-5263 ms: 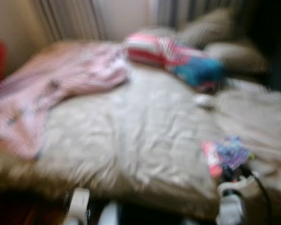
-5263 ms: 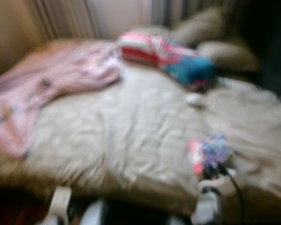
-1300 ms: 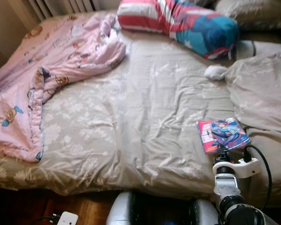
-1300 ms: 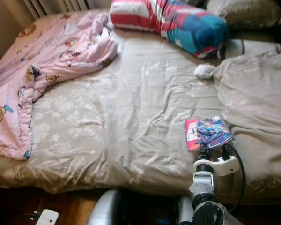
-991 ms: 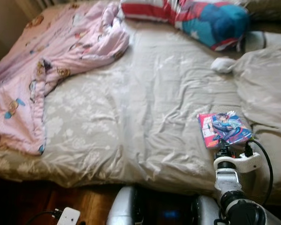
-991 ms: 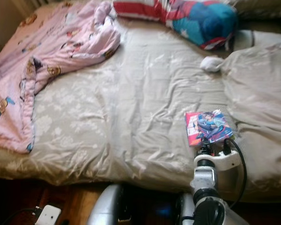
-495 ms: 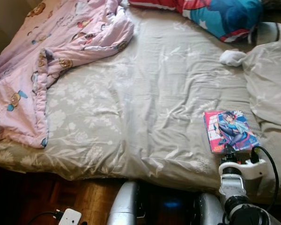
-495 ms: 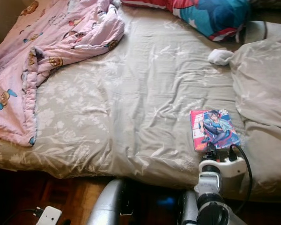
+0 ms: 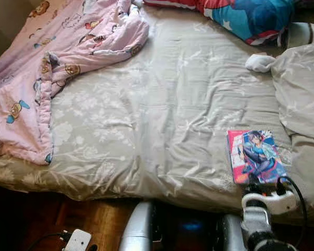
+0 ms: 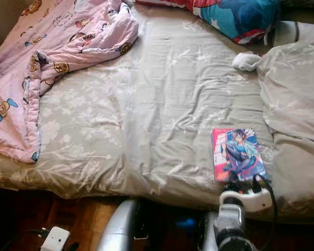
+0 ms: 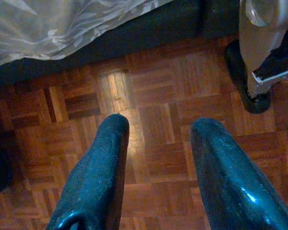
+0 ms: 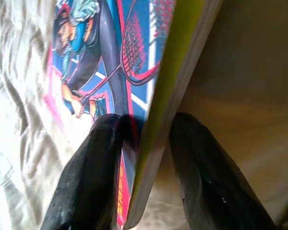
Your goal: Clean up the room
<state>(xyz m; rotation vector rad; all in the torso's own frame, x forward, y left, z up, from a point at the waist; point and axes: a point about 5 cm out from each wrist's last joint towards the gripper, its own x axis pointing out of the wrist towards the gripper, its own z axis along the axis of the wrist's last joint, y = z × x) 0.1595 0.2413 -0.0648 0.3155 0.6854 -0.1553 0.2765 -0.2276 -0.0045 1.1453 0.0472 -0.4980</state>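
A comic book with a pink and blue cover lies on the grey bed sheet near the bed's front right edge. My right gripper is at the book's near edge. In the right wrist view its two black fingers sit either side of the book, shut on it. My left gripper hangs open over the parquet floor beside the bed, with nothing between its fingers.
A crumpled pink blanket covers the bed's left side. A striped red and blue pillow and a white sock lie at the far right, next to a bunched grey duvet. A white part of my left gripper hangs over the floor.
The head view has tilted down towards the bed. My right gripper and the book have drawn slightly towards the bed's near edge. The left arm hangs as before.
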